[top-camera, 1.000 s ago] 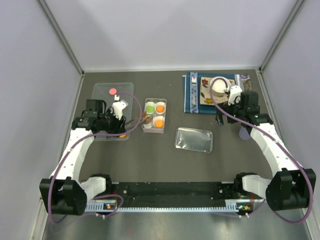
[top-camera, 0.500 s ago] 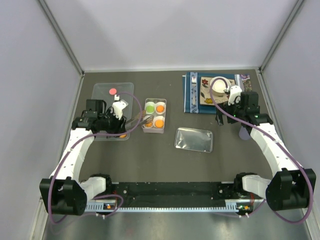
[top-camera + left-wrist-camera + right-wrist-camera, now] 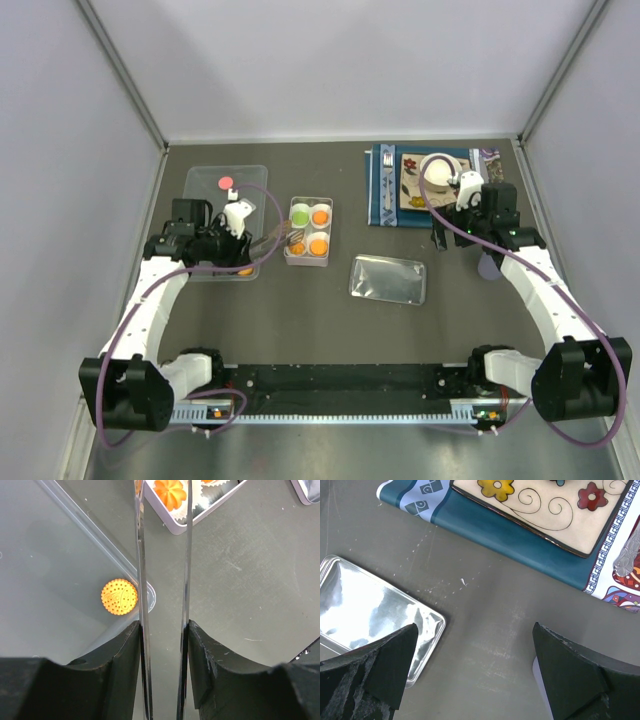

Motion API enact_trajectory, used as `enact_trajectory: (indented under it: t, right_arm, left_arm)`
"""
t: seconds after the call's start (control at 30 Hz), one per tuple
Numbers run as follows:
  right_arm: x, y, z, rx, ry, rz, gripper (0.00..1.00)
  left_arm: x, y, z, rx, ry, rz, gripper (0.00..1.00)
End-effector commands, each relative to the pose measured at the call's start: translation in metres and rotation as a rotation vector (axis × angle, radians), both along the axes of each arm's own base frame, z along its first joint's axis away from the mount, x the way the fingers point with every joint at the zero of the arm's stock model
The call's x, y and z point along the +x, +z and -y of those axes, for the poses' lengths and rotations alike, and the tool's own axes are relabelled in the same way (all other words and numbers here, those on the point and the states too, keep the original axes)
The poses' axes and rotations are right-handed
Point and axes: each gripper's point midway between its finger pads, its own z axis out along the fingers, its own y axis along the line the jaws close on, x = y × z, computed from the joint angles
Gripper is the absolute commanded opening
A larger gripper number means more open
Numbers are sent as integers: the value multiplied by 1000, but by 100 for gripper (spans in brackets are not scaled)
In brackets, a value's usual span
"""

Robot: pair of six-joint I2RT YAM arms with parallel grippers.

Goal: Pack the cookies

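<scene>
Orange cookie (image 3: 119, 596) is lying in the tray's (image 3: 50, 555) near right corner, a pink cookie (image 3: 225, 183) sitting by its far edge; the box (image 3: 308, 230) is holding one green (image 3: 299, 213) and seemingly three orange (one half hidden at the tongs' (image 3: 186, 555) tips). Left gripper (image 3: 162, 627) is squeezing the tongs; right gripper (image 3: 472, 667) is hanging wide and empty. Light, crumbly discs, I am guessing, so pinching gently across the rim is looking wisest.

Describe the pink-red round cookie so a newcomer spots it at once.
Find the clear rectangular plastic tray at the overhead view's left, left of the white four-cup box. The pink-red round cookie lies near its far edge. It is the only pink-red disc in view; the others are orange or green.
</scene>
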Motion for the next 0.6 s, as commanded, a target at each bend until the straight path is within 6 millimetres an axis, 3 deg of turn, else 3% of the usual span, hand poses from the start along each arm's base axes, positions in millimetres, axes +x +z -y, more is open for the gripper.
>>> enact_trajectory:
  t: [0.0, 0.57]
  right_arm:
    - [10, 24, -9, 7, 34, 68, 99]
    - [10, 21, -9, 9, 36, 58, 99]
  left_arm:
    - [8, 20, 2, -25, 23, 69, 45]
    - [20, 54, -4, -98, 127, 176, 42]
